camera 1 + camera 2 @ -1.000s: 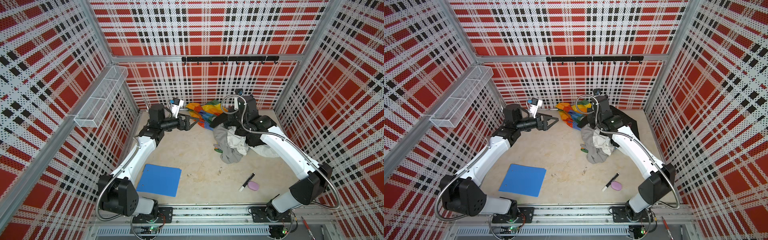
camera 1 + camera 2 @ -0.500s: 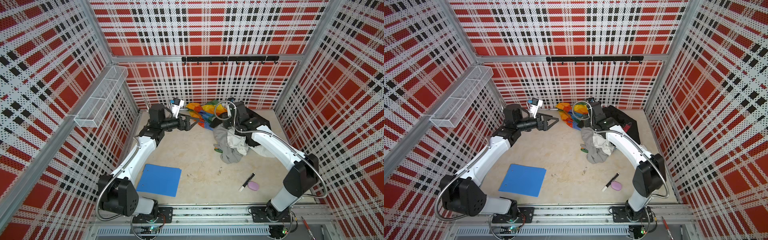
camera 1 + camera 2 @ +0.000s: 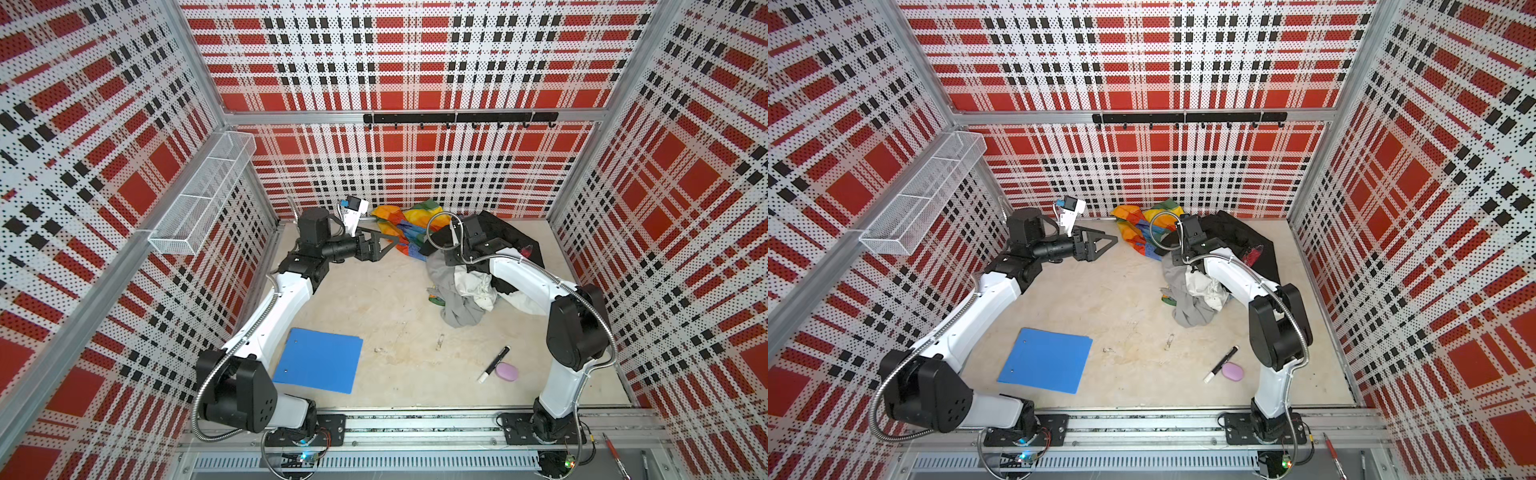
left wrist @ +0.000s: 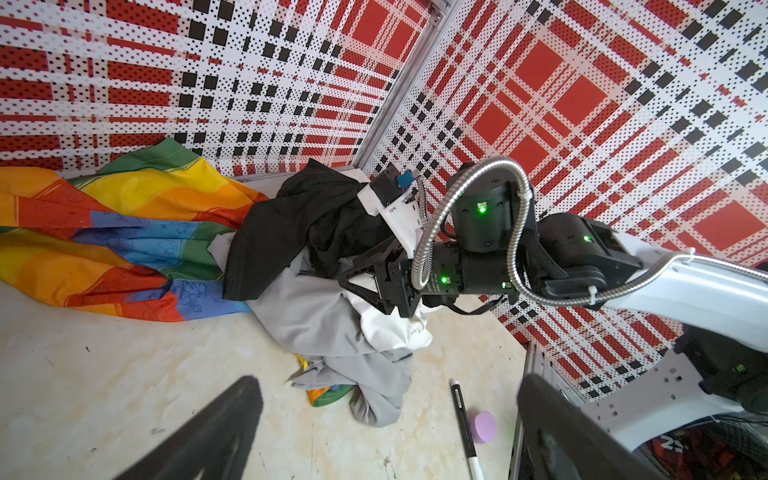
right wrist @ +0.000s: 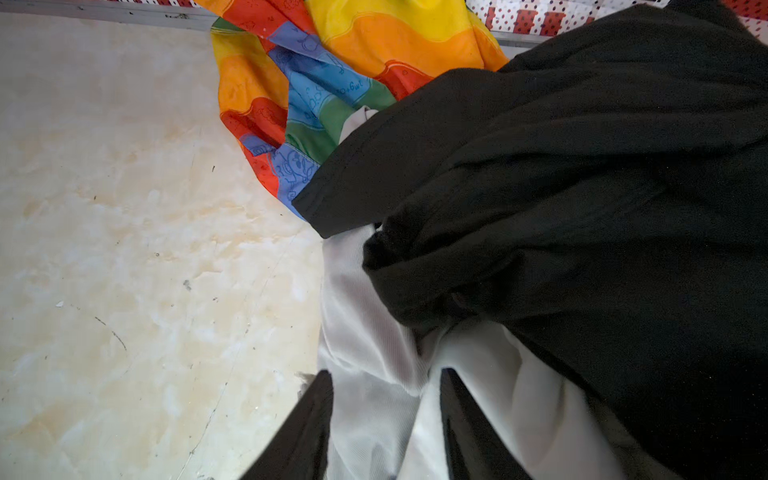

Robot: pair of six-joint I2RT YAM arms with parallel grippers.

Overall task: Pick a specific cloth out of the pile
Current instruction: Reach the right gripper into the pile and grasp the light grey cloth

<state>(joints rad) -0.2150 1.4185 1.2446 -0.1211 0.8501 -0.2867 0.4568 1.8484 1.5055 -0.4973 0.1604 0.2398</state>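
- The right claw (image 5: 386, 374) was pressed together a second ago and now stands partly spread; in the right wrist view its two fingers sit astride a fold of pale fabric, not closed on it.
- Over the same second the right arm's elbow has swung in from the right wall and risen; the wrist has come down and shifted slightly toward the front left.
- The left claw (image 3: 384, 248) is unchanged: spread wide, empty, hovering just beside the rainbow cloth (image 3: 399, 224).
- The grey cloth (image 3: 457, 309) has not moved; it lies on the near left flank of the pile, tucked under the black garment (image 3: 503, 232) and the white cloth (image 3: 473, 286), its loose end spilling onto the worktop (image 3: 374, 299).
- For the task this looks like the set-up for a grasp, with nothing lifted yet; the fold between the fingers lies where grey meets white, and I cannot tell which of the two it is.
- The risk, as I judge it, is pinching white along with grey, or dragging the overlapping black edge; closing further toward the grey side would be safer.
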